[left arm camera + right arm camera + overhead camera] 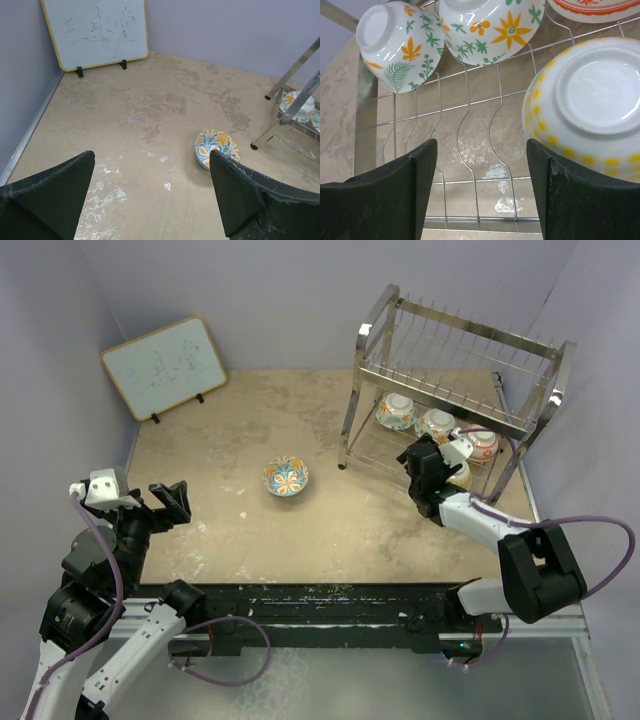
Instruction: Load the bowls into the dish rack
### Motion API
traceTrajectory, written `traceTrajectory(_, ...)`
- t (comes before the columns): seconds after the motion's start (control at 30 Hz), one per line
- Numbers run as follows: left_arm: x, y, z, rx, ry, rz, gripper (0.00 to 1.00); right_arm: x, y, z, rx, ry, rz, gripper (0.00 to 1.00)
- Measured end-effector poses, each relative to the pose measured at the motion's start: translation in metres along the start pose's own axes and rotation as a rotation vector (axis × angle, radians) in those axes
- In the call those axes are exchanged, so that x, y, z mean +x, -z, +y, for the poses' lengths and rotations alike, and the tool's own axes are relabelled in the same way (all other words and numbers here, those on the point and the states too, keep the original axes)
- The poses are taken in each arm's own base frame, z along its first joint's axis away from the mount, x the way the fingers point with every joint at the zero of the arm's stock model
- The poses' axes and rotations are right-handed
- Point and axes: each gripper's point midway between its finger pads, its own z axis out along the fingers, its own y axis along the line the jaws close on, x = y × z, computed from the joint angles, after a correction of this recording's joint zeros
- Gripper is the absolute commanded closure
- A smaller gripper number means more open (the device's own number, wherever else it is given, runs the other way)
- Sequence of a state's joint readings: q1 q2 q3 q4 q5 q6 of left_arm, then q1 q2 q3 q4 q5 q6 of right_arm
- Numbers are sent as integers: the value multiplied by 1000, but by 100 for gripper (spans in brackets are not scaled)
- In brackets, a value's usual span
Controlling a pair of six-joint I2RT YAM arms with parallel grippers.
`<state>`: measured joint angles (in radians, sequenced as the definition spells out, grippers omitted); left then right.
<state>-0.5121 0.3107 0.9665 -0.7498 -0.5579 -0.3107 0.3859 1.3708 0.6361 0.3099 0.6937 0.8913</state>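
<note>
Sitting tilted on the lower tier of the dish rack (pixel 440 393) I count four: a fern-painted bowl (pixel 400 45), a flowered bowl (pixel 492 30), a red-orange bowl (pixel 592 10) and a yellow-dotted bowl (pixel 590 105), bases toward me. My right gripper (pixel 481 150) stands apart beside the dotted one, holding nothing. A fifth bowl (pixel 287 477), blue and orange inside, sits upright mid-table (pixel 220 440). My left gripper (pixel 151 155) hangs apart, empty.

Your table (pixel 250 430) is a worn beige top with pale scuffs toward the near edge. Directly on it you have one bowl (pixel 286 477) near the middle, inside facing up, a whiteboard (pixel 164 366) propped at the back left, and the rack (pixel 445 393) standing back right.
</note>
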Motion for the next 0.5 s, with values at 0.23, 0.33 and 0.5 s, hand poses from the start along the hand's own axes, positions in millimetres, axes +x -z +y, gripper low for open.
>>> traceTrajectory(0.23,0,0,0,0,0,0,1,3,3,-1,-22,58,14,25)
traceTrajectory(0.33,0,0,0,0,0,0,1,10,7,17,-125,107,47,23)
traceTrajectory(0.5,0,0,0,1,1,0,1,37,19,50,-272,188,106,23)
